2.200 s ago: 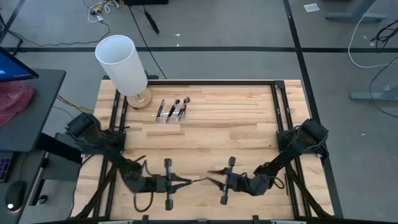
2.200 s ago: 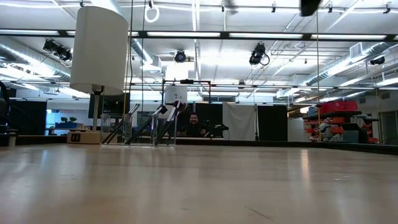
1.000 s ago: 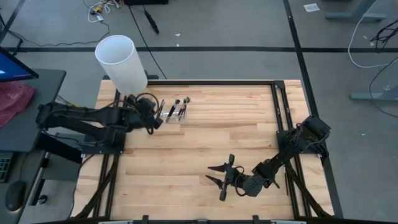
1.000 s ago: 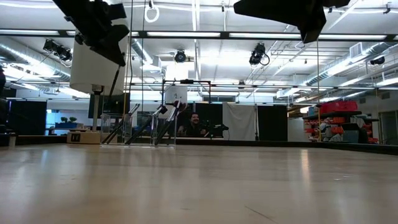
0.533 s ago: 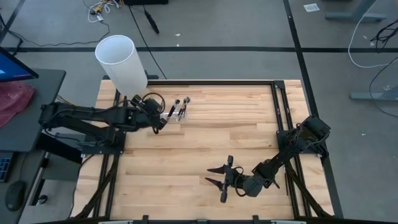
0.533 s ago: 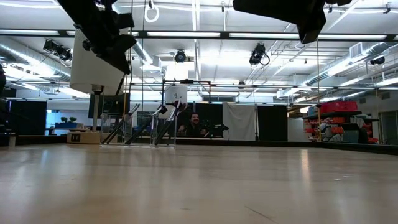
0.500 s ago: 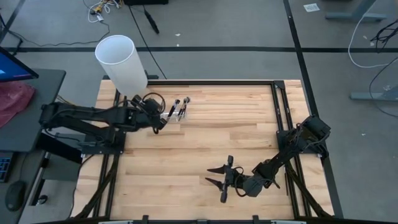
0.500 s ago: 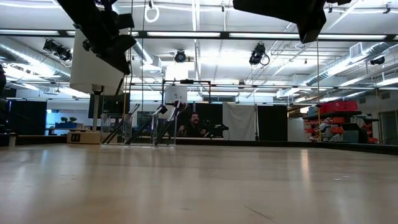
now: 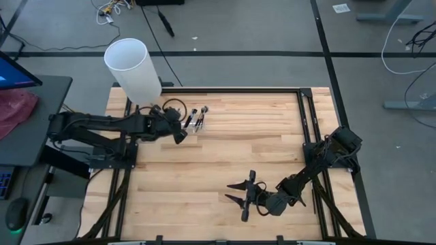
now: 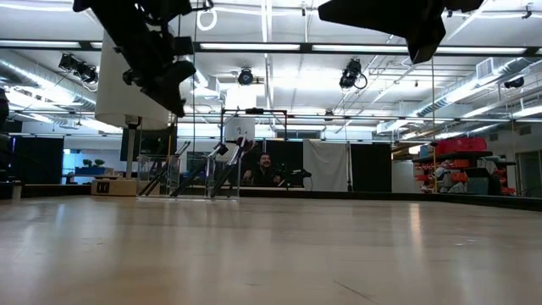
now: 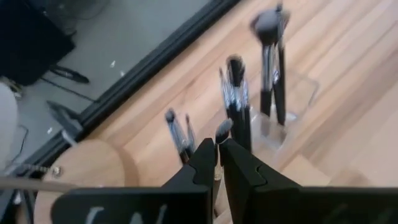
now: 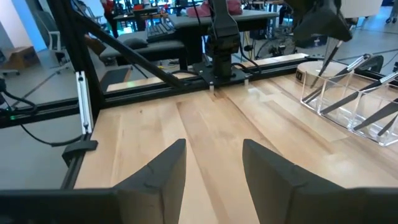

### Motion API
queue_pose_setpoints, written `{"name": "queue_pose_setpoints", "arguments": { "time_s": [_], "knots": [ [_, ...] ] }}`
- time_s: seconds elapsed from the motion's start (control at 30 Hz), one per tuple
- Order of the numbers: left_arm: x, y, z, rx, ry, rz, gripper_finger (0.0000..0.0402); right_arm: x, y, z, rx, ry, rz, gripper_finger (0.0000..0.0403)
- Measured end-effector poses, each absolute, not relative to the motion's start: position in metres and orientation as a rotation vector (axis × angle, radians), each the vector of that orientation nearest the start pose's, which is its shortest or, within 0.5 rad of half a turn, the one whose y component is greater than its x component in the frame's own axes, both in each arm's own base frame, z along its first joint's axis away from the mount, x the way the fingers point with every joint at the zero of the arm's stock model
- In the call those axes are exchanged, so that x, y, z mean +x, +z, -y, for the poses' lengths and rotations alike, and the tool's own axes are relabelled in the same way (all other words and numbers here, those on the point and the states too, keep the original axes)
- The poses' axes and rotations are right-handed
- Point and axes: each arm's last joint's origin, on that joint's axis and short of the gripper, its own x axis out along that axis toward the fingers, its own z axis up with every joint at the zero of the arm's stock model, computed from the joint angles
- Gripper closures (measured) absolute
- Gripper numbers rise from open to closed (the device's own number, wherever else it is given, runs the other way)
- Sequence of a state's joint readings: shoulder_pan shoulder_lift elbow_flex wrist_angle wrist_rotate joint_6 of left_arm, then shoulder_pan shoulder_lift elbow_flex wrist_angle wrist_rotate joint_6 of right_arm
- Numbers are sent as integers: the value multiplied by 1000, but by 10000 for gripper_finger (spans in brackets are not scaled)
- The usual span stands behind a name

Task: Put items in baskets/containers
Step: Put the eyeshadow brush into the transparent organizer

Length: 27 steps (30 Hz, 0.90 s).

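The robot has 2 thin black arms with bumpy joints; each gripper has 2 flat, pointed black fingers.

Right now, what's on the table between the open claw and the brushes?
Nothing: in the high view, only bare table lies between the right gripper and the brushes.

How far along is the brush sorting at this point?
Done: several brushes stand in the clear holder. In hand: the left gripper, above it, looks shut on one more brush. Left: dropping that one in; no loose brushes show on the table. The right gripper waits open, near the front.
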State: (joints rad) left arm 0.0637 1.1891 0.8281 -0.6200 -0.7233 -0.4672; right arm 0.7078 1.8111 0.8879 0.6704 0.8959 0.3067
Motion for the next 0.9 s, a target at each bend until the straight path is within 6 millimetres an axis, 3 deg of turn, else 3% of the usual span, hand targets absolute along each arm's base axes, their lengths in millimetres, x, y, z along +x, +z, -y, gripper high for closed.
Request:
{"name": "queue_pose_setpoints", "arguments": {
  "time_s": [0.27, 0.67, 0.9],
  "knots": [
    [225, 234, -43, -119, 924, -806, 355, 289, 178, -218, 125, -213, -153, 243],
    [220, 233, -57, -118, 983, -839, 247, 289, 178, -218, 134, -214, -157, 243],
    [210, 257, -56, -93, 996, -794, 231, 289, 177, -218, 133, -214, -158, 243]
  ]
}}
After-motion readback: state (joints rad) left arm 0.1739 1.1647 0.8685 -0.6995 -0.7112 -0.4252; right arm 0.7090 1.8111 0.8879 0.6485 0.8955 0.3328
